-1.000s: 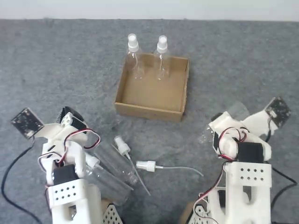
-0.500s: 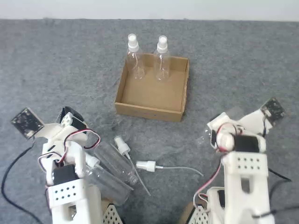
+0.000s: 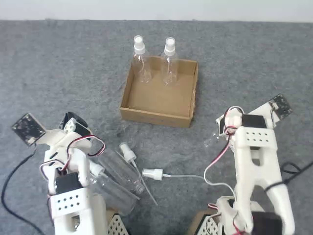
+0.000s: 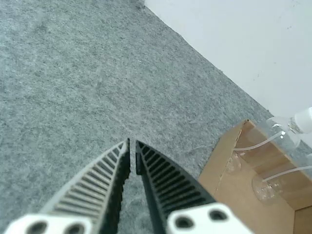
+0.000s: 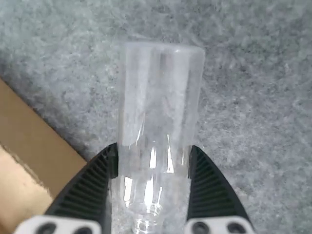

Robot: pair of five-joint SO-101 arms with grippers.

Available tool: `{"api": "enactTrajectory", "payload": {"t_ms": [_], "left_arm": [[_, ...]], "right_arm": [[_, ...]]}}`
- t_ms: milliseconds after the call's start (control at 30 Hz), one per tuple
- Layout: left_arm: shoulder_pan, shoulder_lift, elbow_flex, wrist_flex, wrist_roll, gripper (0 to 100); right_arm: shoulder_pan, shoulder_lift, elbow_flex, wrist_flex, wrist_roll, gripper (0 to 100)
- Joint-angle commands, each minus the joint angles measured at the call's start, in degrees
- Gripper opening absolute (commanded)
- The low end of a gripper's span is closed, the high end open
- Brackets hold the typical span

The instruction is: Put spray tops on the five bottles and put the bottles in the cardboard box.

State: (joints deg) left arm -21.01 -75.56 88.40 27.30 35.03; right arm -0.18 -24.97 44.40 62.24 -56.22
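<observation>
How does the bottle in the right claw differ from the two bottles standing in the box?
The held bottle has a bare neck; the box bottles wear white spray tops. The held bottle is clamped in the right gripper outside the cardboard box; the box bottles stand upright inside it. All are clear.

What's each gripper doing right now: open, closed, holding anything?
Left gripper: closed, holding nothing.
Right gripper: closed on a clear bottle.
</observation>
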Motion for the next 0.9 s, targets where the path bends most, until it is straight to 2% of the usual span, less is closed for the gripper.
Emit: {"api": "enactTrajectory", "payload": {"t_ms": [0,167,367,633,867], "left_arm": [[-0.35,-1.23,-0.31,-0.09,-0.44,1],[-0.35,-1.23,-0.31,-0.09,-0.44,1],[-0.35,-1.23,-0.31,-0.09,-0.44,1],[-0.35,-1.23,-0.31,-0.09,-0.44,1],[-0.35,-1.23,-0.31,-0.09,-0.53,1]], "right_arm": [[0.22,2.51,-3.96,-4.00,0.09,0.7],[0.13,5.67,-3.96,-7.43,0.26,2.0],[-4.35,7.16,-4.04,-7.25,0.35,22.3],[-5.58,6.46,-5.54,-6.29,0.35,23.1],[-5.67,6.46,-14.59,5.32,0.35,23.1]]}}
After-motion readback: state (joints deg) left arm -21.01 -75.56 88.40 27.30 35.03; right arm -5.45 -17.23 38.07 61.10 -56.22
